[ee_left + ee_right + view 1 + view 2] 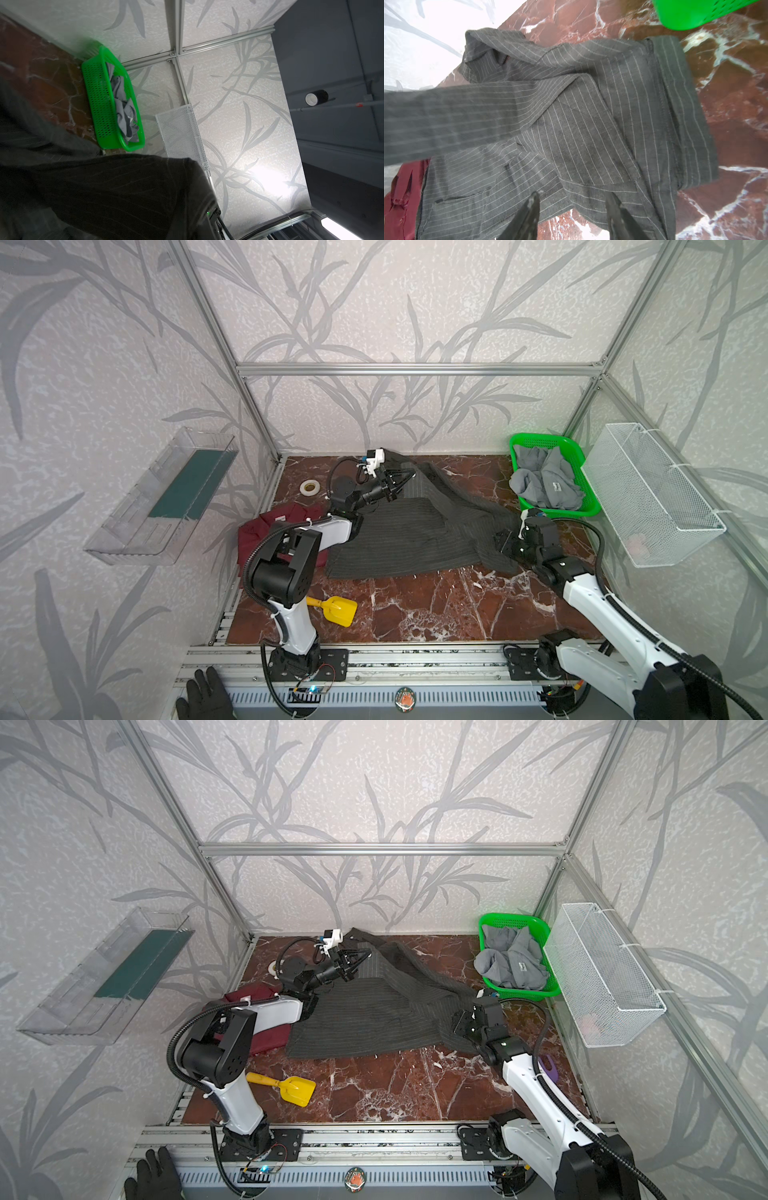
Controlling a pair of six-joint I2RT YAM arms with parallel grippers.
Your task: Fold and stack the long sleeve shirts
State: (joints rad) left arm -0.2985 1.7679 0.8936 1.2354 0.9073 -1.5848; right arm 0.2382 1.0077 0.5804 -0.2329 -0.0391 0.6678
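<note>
The dark charcoal pinstriped shirt point(399, 535) point(365, 1011) lies spread across the middle of the marble table. My left gripper point(398, 482) point(356, 961) is shut on a fold of it near the back wall and holds that fold raised; in the left wrist view the dark cloth point(116, 193) hides the jaws. At the shirt's right edge my right gripper point(504, 546) point(573, 207) is open, its fingers point(529, 212) apart just over the hem. Partly under the left arm lies the maroon shirt point(257, 531) point(398, 197). The light grey shirt point(544, 481) point(124, 112) is crumpled in a green basket point(559, 512).
A yellow scoop point(338, 610) lies at the front left of the table and a tape roll point(310, 487) at the back left. A white mesh basket point(648, 493) hangs on the right wall, a clear tray point(166, 497) on the left wall. A black-gloved hand point(205, 697) rests on the front rail.
</note>
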